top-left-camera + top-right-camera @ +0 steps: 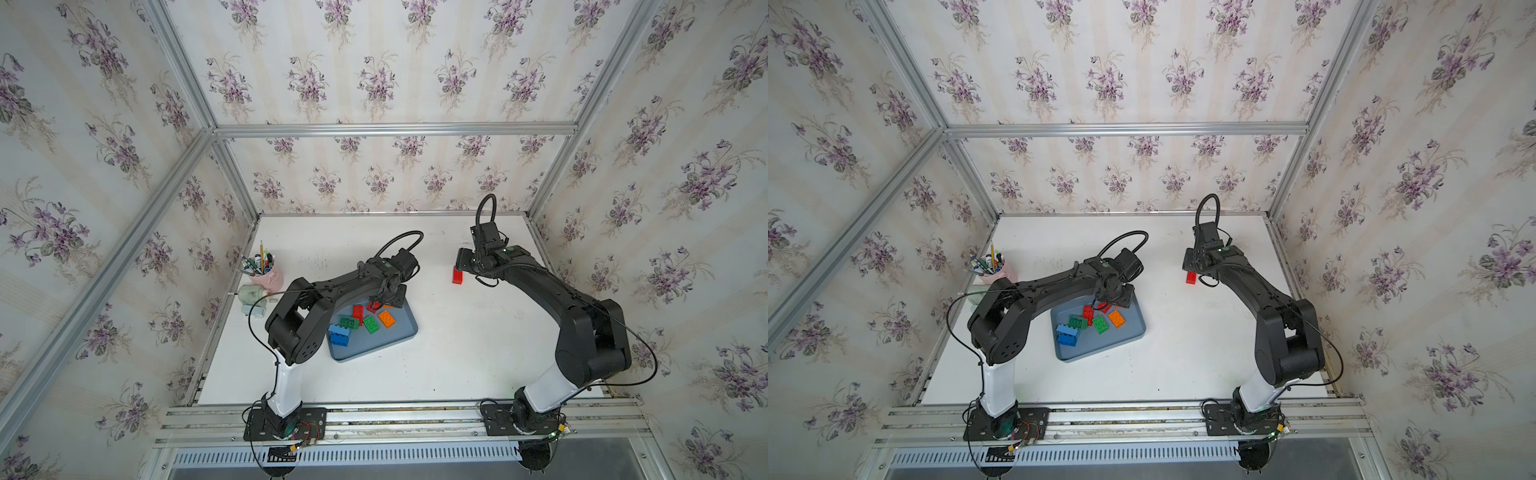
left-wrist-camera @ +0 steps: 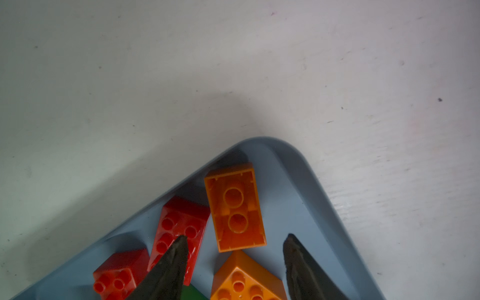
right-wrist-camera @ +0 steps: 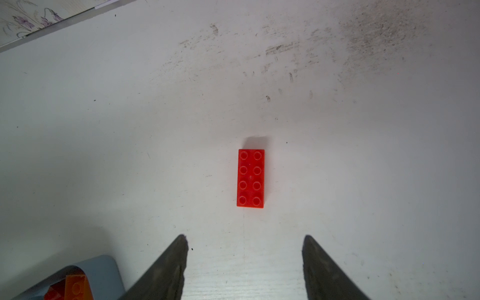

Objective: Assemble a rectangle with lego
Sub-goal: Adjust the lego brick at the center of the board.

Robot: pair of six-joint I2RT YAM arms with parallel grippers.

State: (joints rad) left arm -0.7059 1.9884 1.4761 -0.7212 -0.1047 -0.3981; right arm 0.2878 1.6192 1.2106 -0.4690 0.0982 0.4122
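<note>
Top views: the grey-blue tray [image 1: 374,351] sits on the white bench [image 1: 457,353], left of centre. Red, green, orange bricks and a blue brick [image 1: 339,334] lie loose in it. The left gripper [image 1: 386,298] is low over the tray's far corner. A lone red brick [image 1: 457,275] lies flat on open bench, well apart from the tray, with the right gripper [image 1: 463,264] well above its far end. Wide bare bench lies between tray and front rail. A pen cup [image 1: 268,276] stands at the left edge.

Left wrist: jaws part-spread inside the tray's rounded corner [image 2: 311,176], astride a studded orange brick [image 2: 244,283]. An upturned orange brick [image 2: 235,207] lies just past the tips. One finger [image 2: 179,259] overlaps a red brick [image 2: 179,223]. Nothing is pinched.

Right wrist: right gripper [image 3: 245,237] released, empty. The lone red brick [image 3: 250,178] lies studs up, clear bench all around it.
</note>
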